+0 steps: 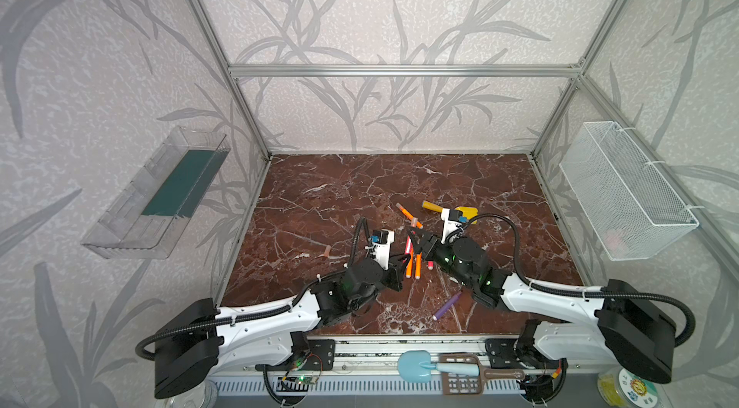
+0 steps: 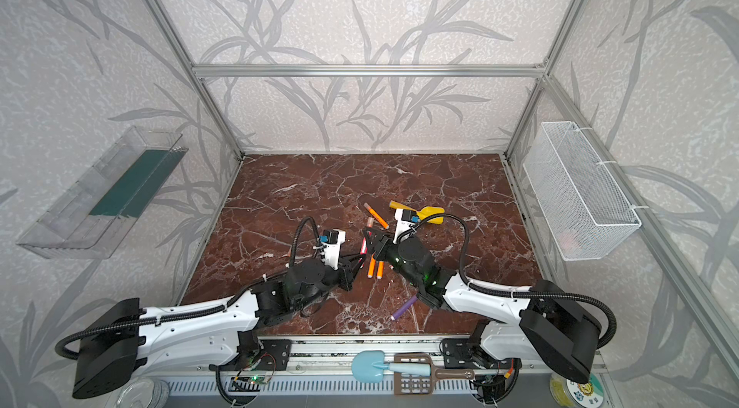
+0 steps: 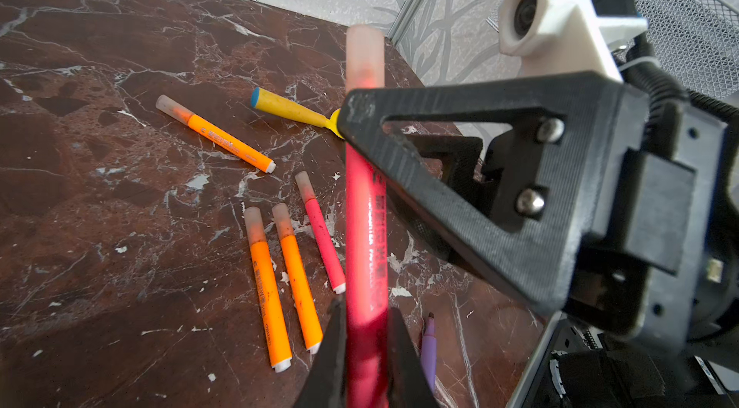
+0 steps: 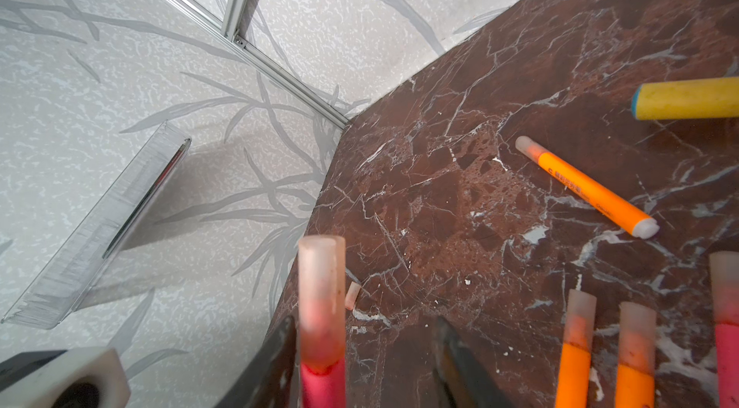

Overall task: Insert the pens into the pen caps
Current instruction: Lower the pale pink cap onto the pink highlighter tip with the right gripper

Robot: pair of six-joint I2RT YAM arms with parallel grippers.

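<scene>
Plastic all round here: the slim red-pink marker pen [image 3: 366, 226] sticks up out of the left gripper [image 3: 366, 330], whose jaws are clamped on its lower barrel, and a stubby translucent pinkish-tan cap [image 3: 364, 54] sits over its tip. The right gripper [image 4: 364, 324] has its jaws apart around that cap, one finger just beside it and the other clear, so it's gripping nothing. Down on the dark red marble-look table [image 1: 320, 194] lie three capped orange pens [image 3: 268, 290] and a second capped red-pink pen [image 3: 322, 238]. The uncapped purple pen [image 1: 447, 306] lies nearer the front edge, and one loose pinkish-tan cap [image 1: 327, 252] sits well apart on the left. These look light, stiff and pretty slick, so mid-barrel is probably the safest pinch, away from the bare tip. The loose cap looks tiny and round, likely to roll or squirt out, so it's best taken across its middle with the open end left free.
</scene>
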